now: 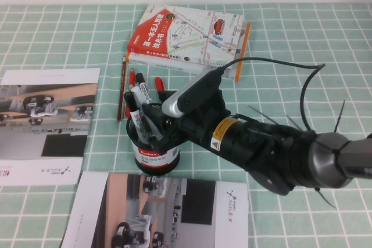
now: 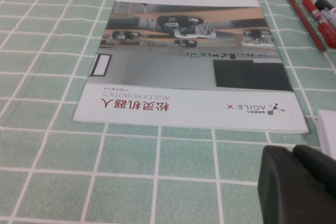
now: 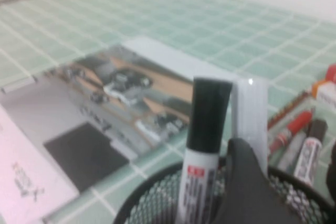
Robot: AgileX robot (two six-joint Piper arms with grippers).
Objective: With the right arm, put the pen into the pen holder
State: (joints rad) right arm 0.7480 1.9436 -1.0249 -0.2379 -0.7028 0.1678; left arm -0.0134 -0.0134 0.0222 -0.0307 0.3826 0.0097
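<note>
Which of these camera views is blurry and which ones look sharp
The right wrist view is softest: the white-barrelled black-capped pen standing in the black wire-mesh cup by the right tool is hazy. The high view is crisp, evenly lit. The left wrist view is sharp on the brochure, blurred on the left tool.

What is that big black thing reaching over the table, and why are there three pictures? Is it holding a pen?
The big black thing is the right arm of a robot, and its claw, the right gripper, sits over the pen holder, a black mesh cup. The top picture looks down from above. The other two come from little cameras on each wrist. In the right wrist picture the pen stands in the cup with its black cap up, a gripper finger right beside it; I cannot tell if it is gripped or let go. The left gripper waits above the tablecloth near a booklet. On the green checked tablecloth also lie a book, a pencil and red-capped markers.
</note>
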